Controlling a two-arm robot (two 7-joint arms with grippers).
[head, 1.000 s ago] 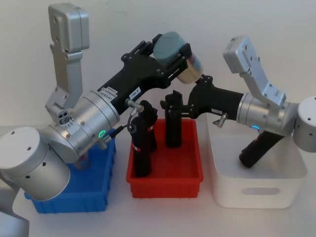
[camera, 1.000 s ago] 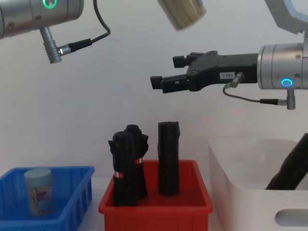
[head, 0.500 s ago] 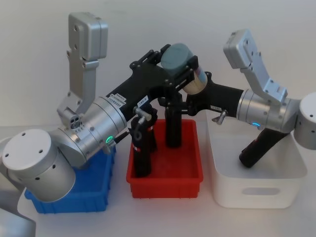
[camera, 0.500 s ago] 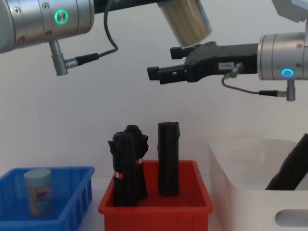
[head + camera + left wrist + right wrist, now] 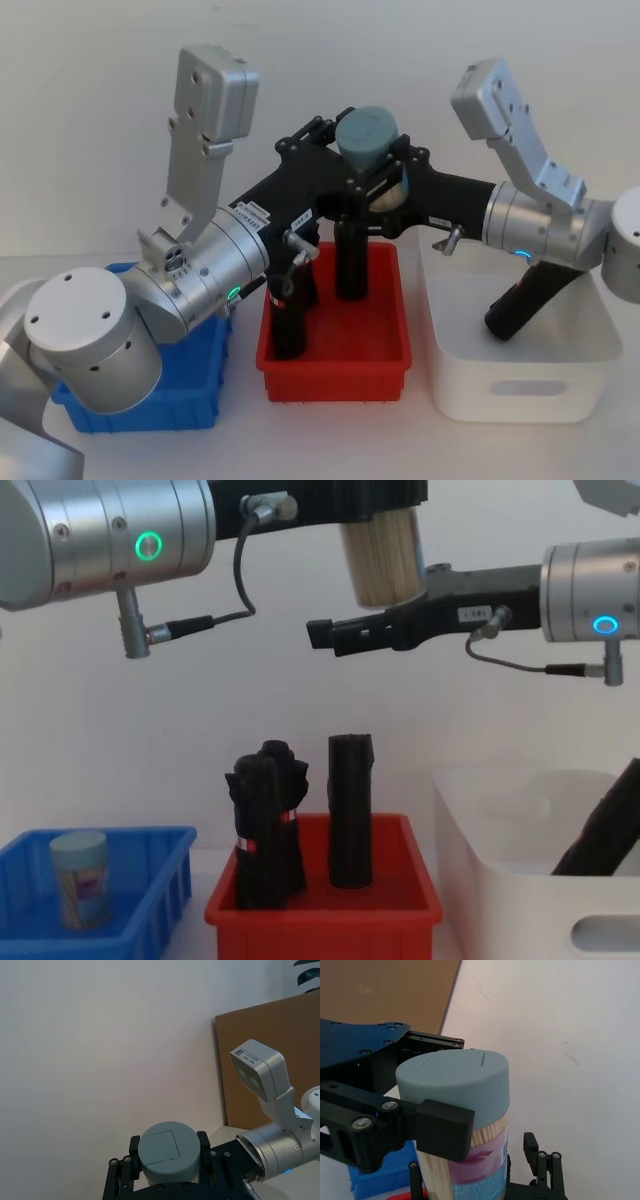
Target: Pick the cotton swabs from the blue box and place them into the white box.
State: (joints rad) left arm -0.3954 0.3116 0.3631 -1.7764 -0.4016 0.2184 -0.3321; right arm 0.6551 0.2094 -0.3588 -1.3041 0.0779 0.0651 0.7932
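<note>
Teal-lidded cotton swabs sit pinched in the left gripper (lid up), right gripper spread just beside.

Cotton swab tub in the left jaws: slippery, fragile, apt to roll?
The cotton swab tub looks rigid: the left gripper clamps it near the lid with no visible denting. Smooth and round, it would probably slip or roll if released. Packed with thin sticks, it is likely light.
</note>
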